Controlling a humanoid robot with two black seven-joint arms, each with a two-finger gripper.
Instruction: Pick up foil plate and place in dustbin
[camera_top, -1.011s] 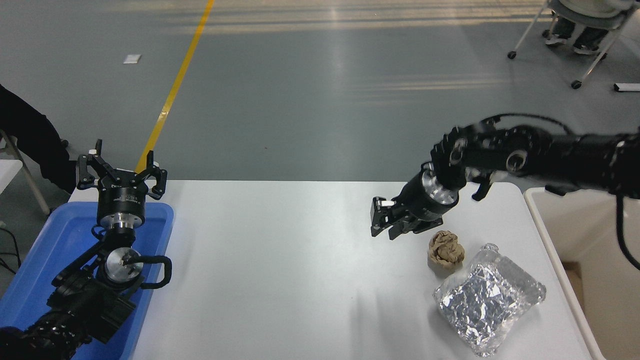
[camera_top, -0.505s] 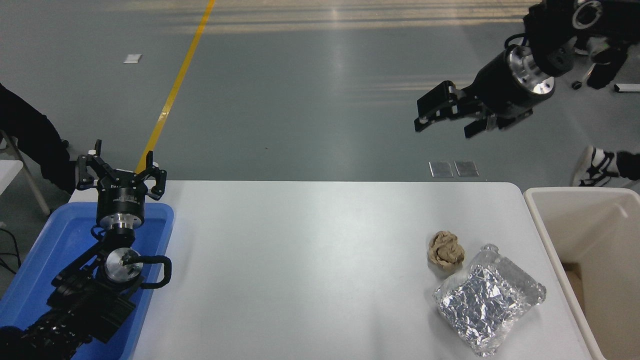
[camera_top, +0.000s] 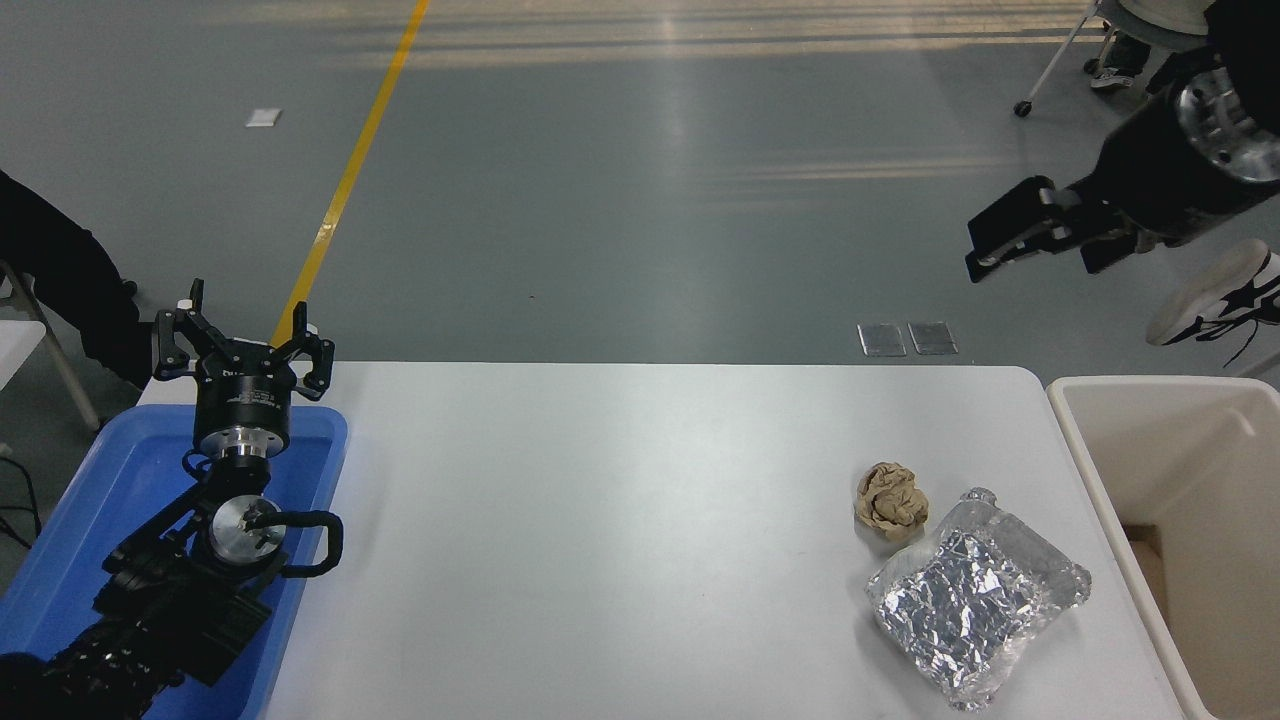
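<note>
The foil plate (camera_top: 975, 605), a shiny crinkled silver tray, lies flat on the white table (camera_top: 600, 520) near its front right corner. To its right, past the table edge, stands the cream dustbin (camera_top: 1068, 420). My right gripper (camera_top: 1035, 262) hangs high in the air at the upper right, beyond the table's far edge and well away from the plate; it is open and holds nothing. My left gripper (camera_top: 240, 340) is parked at the lower left, open, with its fingers pointing level, away toward the far side.
A crumpled brown paper ball (camera_top: 892, 500) sits just behind the foil plate, touching its far corner. A blue tray (camera_top: 60, 540) lies under my left arm. A person's shoe (camera_top: 1205, 295) shows beyond the bin, and a dark sleeve (camera_top: 60, 280) at the left edge.
My right arm has lifted from just above the table near the paper ball to high in the air, then swung right. The plate, the ball and the left arm have not moved.
</note>
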